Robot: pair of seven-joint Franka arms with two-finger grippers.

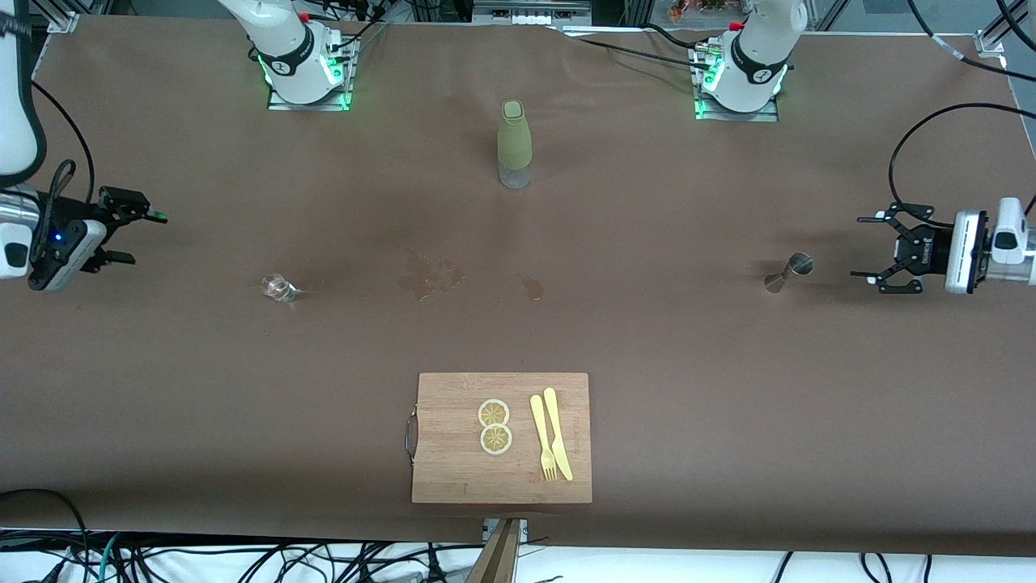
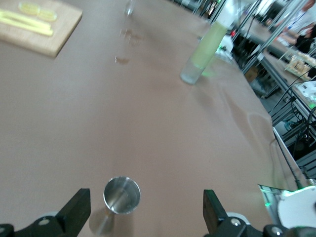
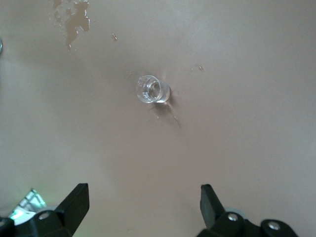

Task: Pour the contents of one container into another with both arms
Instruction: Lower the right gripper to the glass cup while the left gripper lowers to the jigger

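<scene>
Your left gripper [image 1: 870,247] hangs spread wide, empty, with the steel jigger [image 1: 787,272] standing just ahead of its fingertips. Your right gripper [image 1: 137,235] is equally wide and empty, with the small clear glass [image 1: 278,288] upright a little ahead of it. The green bottle [image 1: 514,144] stands well apart from both, between the arm bases.

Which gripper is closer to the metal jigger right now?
Left. The left gripper, jaws open, sits right beside the metal jigger. The right gripper, also open, is at the right arm's end of the table.
</scene>
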